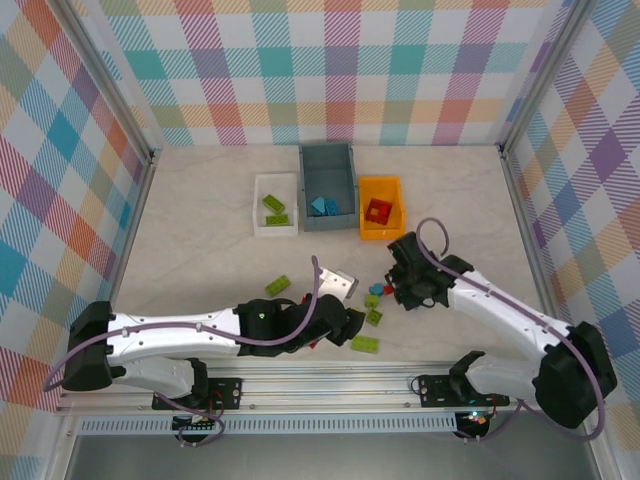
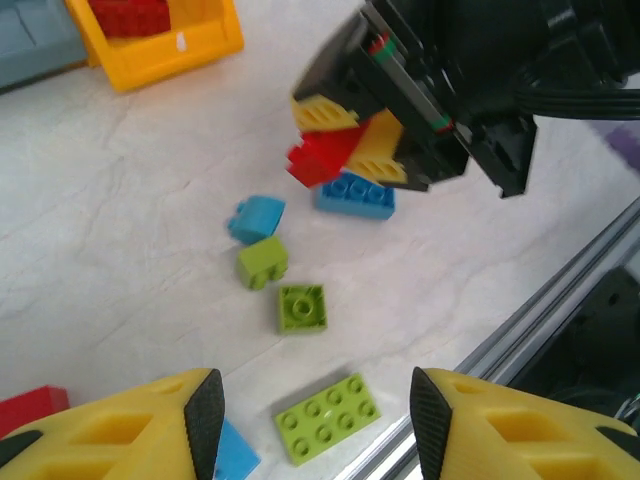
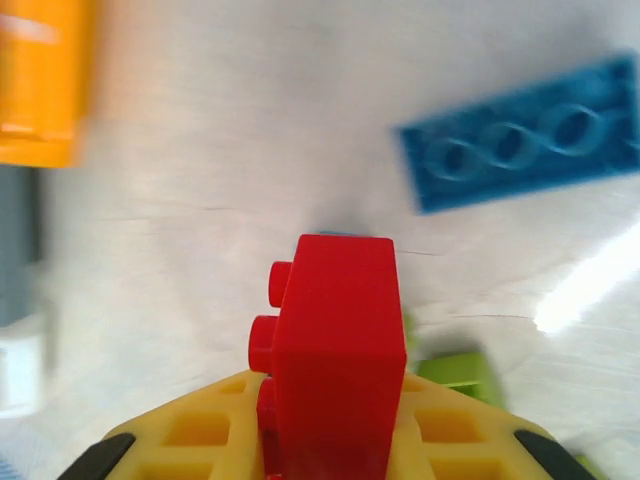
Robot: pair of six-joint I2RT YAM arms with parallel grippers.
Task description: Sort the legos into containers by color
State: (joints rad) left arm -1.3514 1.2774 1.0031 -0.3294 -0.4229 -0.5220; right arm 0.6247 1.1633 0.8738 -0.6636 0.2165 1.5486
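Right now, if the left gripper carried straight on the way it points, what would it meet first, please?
Most likely the right gripper and the red brick it holds, ahead of the left gripper and in line with its open fingers, though depth is unclear.

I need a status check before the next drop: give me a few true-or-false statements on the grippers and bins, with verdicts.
1. The right gripper is closed on a red brick. True.
2. The white tray holds blue bricks. False: it holds green bricks.
3. The left gripper is open, with nothing gripped. True.
4. The orange bin is empty. False: there are red bricks in it.
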